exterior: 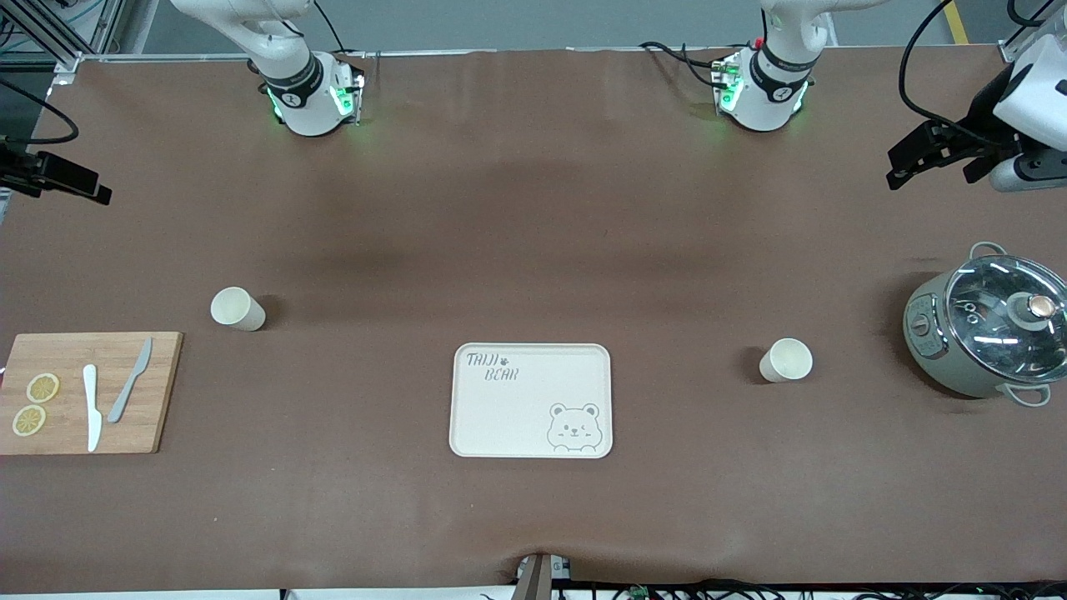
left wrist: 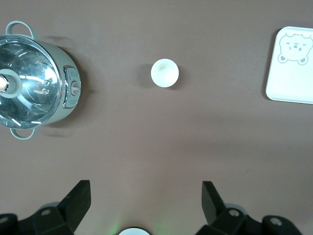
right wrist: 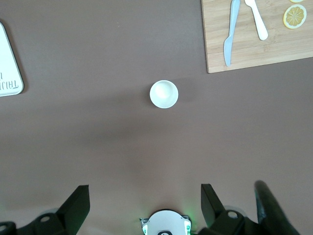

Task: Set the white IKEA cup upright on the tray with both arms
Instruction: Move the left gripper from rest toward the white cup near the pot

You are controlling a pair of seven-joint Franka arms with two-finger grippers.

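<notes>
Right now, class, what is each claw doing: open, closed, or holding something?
Left claw: open, holding nothing, up over the table above a white cup.
Right claw: open, holding nothing, above the other cup.

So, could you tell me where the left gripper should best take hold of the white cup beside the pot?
Probably at the rim, from straight above: the white cup stands upright, mouth open upward, clear of the pot.

Tabletop (exterior: 533, 208): brown cover. Cutting board (exterior: 162, 392) at right arm's end, carrying two lemon slices (exterior: 42, 387), white knife (exterior: 92, 408), grey knife (exterior: 131, 381). Lidded pot (exterior: 988, 329), glass lid, at left arm's end.
</notes>
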